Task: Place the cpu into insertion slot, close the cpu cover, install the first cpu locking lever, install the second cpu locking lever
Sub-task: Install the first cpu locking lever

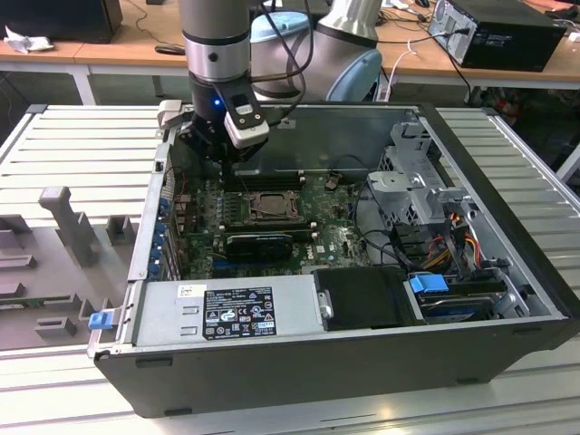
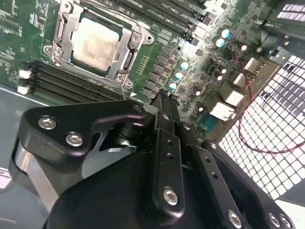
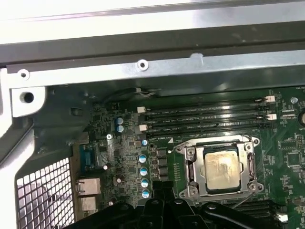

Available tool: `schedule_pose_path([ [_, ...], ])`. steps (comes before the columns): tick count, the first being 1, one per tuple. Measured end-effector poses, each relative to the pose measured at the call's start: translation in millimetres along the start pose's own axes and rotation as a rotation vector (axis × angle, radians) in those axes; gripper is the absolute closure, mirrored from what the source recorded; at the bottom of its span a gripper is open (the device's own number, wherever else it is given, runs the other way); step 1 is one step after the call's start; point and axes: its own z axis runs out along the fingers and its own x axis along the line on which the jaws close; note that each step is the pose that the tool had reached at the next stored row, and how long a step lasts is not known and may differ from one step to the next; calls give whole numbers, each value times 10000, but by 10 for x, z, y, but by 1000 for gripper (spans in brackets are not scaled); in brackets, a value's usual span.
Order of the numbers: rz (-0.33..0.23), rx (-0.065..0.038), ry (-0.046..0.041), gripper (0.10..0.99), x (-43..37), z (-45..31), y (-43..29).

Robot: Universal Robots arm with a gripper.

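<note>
Looking across the exterior view, I see an open computer case (image 1: 362, 353) lying on a ribbed metal table (image 1: 82, 145), with wooden desks (image 1: 136, 45) and another dark computer box (image 1: 503, 32) behind it. A grey moulded fixture (image 1: 63, 227) sits on the table toward the exterior view's left, just beside the case. Inside the case, a green motherboard (image 1: 335, 240) covers the floor, a labelled power supply (image 1: 231, 313) lies along the near edge, and a metal drive cage (image 1: 417, 177) with coloured cables stands toward the exterior view's right.

My arm (image 1: 217, 45) hangs over the far left corner of the case, with the gripper (image 1: 227, 159) low above the board, near the socket (image 1: 270, 207) but off to one side of it. In the second wrist view the black fingers (image 2: 167, 119) reach toward the board beside the socket, and their tips are hidden by the gripper's own body, so I cannot tell how far apart they stand or whether they touch anything. I see nothing held between them.

The chip (image 3: 220, 168) lies flat in the socket in both wrist views, its pale metal face up. The silver cover frame (image 3: 248, 164) lies down around it, leaving the face showing through the cut-out. Long black memory slots (image 3: 205, 117) run just beside the socket.
</note>
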Motion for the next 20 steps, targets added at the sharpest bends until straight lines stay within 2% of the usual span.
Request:
schedule_pose_path([
  [4, -105, -18, 4, 980, 10, 28, 53],
  [11, -221, -21, 7, 980, 27, 54, 226],
  [14, -269, -22, 9, 980, 16, 60, 252],
  [17, -268, -21, 10, 980, -92, 65, 261],
  [19, -270, -20, 9, 980, -245, 76, 275],
  [20, -269, -21, 10, 980, -283, 80, 278],
])
